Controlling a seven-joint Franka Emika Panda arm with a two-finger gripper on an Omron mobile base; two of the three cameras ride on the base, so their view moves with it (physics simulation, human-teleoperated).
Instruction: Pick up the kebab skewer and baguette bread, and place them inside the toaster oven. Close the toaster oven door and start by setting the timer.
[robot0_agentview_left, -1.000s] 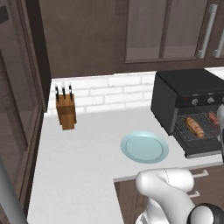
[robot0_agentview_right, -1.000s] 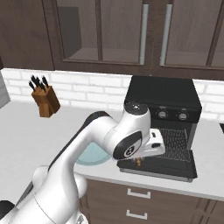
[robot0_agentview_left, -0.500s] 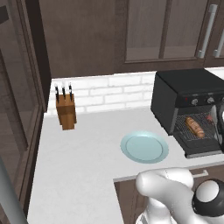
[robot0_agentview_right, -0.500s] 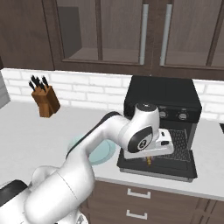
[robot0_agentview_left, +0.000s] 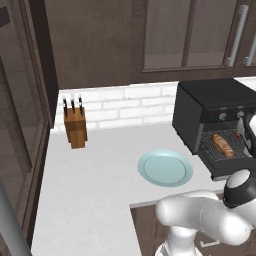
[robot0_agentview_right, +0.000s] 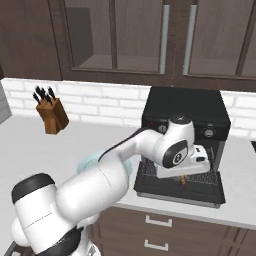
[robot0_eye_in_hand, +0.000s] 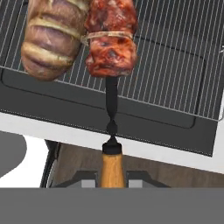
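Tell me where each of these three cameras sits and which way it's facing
Left base view: behind the arm's left, facing the counter, plate and toaster oven; white arm lower right.
Right base view: behind its right, same toaster oven; arm from lower left.
Hand view: on the hand, facing the wire rack; gripper shut on kebab skewer beside baguette bread.
Shared: toaster oven's rack.

Pale grey worktop (robot0_agentview_left: 95, 185) running along a white brick wall into a corner. Directly on it: a wooden knife block (robot0_agentview_left: 75, 127) with dark handles, near the wall on the left; a light blue plate (robot0_agentview_left: 165, 168), round and bare, toward the front edge; and the matte-black toaster oven (robot0_agentview_left: 210, 112) on the right, its drop-down toaster oven door (robot0_agentview_right: 177, 191) lying open over the worktop's front part. The plate sits between block and oven, just beside the oven and well apart from the block.
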